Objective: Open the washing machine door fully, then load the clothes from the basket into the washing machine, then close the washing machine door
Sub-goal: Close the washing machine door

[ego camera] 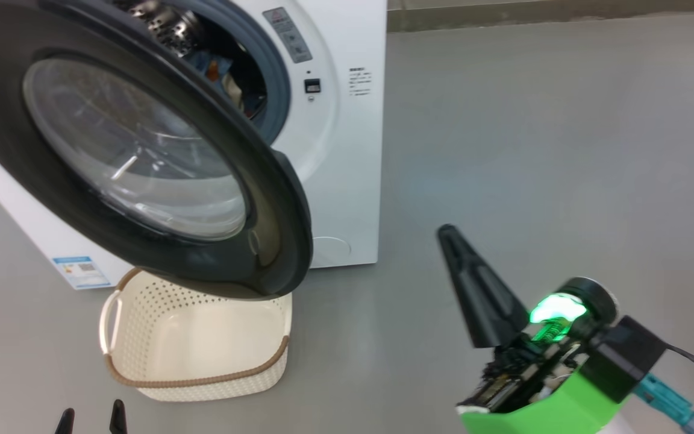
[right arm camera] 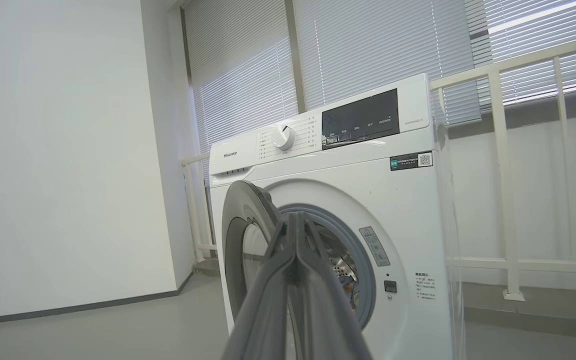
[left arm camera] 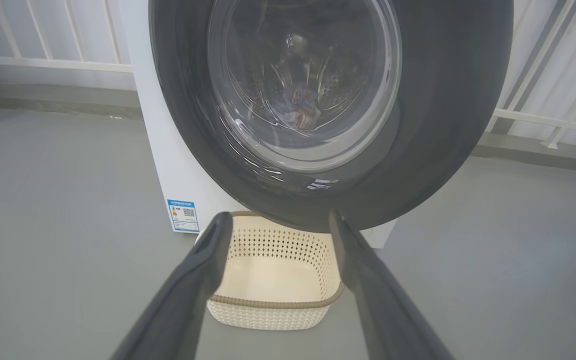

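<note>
The washing machine [ego camera: 335,150] stands at the upper left, and its door [ego camera: 136,150], black-rimmed with a glass bowl, hangs partly open over the basket [ego camera: 196,337]. The cream basket lies empty on the floor. Light-blue clothes [ego camera: 223,72] show inside the drum, and the clothes [left arm camera: 295,105] also show through the door glass. My right gripper [ego camera: 446,232] hovers to the right of the door, fingers pressed together with nothing between them. In its own wrist view the right gripper [right arm camera: 295,217] points at the door's edge [right arm camera: 240,225]. My left gripper [left arm camera: 280,220] is open before the basket [left arm camera: 273,280].
Grey floor [ego camera: 534,150] stretches wide to the right of the machine. A white railing [right arm camera: 498,150] and window blinds stand behind the machine, and a white wall [right arm camera: 68,150] lies to its left in the right wrist view.
</note>
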Controlling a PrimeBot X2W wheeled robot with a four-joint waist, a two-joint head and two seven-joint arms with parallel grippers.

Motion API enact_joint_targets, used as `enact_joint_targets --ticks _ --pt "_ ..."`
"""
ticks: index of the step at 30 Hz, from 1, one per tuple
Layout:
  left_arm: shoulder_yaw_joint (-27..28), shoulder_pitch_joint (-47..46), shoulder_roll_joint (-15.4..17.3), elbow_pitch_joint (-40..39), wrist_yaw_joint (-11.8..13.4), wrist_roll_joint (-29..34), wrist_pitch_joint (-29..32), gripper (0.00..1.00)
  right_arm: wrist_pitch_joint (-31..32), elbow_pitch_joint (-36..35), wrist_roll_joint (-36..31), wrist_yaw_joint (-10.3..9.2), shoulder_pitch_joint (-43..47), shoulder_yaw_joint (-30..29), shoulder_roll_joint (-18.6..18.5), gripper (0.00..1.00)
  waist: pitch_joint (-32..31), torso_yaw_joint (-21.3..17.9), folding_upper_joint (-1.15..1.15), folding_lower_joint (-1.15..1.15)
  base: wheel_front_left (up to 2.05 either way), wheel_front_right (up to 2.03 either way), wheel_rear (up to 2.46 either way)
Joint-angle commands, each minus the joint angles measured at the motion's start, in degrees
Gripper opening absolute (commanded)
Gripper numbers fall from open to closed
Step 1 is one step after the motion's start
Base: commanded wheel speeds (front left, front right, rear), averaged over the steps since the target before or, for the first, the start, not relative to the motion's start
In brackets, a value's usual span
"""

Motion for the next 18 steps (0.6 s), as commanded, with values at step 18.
enact_joint_targets --ticks 18 --pt "-2.5 -5.3 0.8 -1.8 -0.1 -1.0 -0.4 1.00 -0.3 6.7 3.4 0.35 -7.9 17.4 -2.7 0.00 2.7 9.6 0.00 0.00 0.00 0.00 0.00"
